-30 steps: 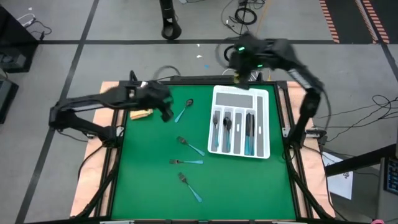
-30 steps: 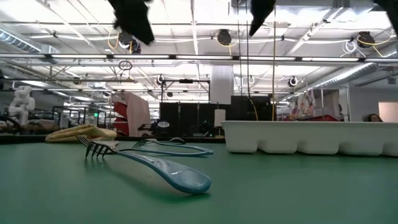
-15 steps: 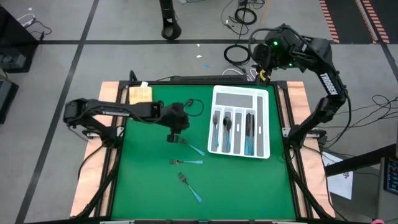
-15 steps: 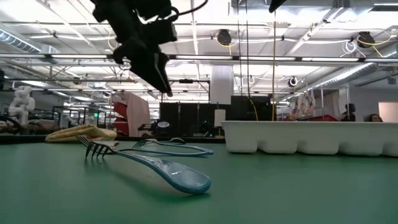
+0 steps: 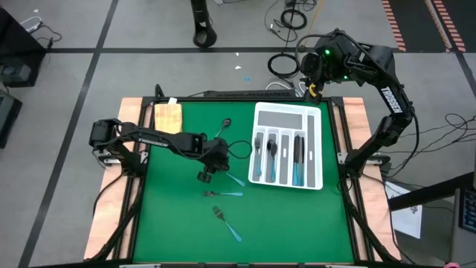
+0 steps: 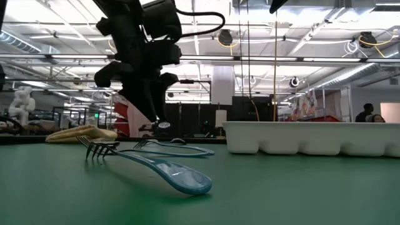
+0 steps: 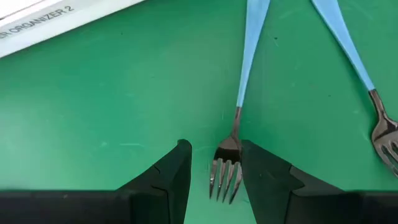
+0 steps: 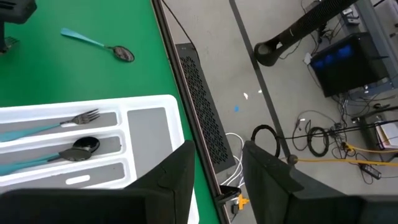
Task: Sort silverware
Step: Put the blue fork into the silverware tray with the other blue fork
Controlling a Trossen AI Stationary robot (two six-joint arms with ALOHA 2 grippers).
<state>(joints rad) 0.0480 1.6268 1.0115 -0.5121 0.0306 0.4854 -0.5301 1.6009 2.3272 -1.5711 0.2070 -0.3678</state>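
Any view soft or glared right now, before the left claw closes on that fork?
Left wrist view: sharp, fork head crisp between the open left claw. Low view: nearest fork in focus, ceiling lights bright behind the arm's silhouette. High view: evenly lit, no glare on the green table.

The white organiser tray point(image 7: 56, 22) carries dark printed lettering along its rim, cut off at the edge; what shows reads "ORGANIZER 2". "TROSSEN" on the right arm is also legible.

three loose forks point(image 5: 224, 193), one spoon point(image 5: 223, 127), one tray point(image 5: 314, 152) (partly filled)
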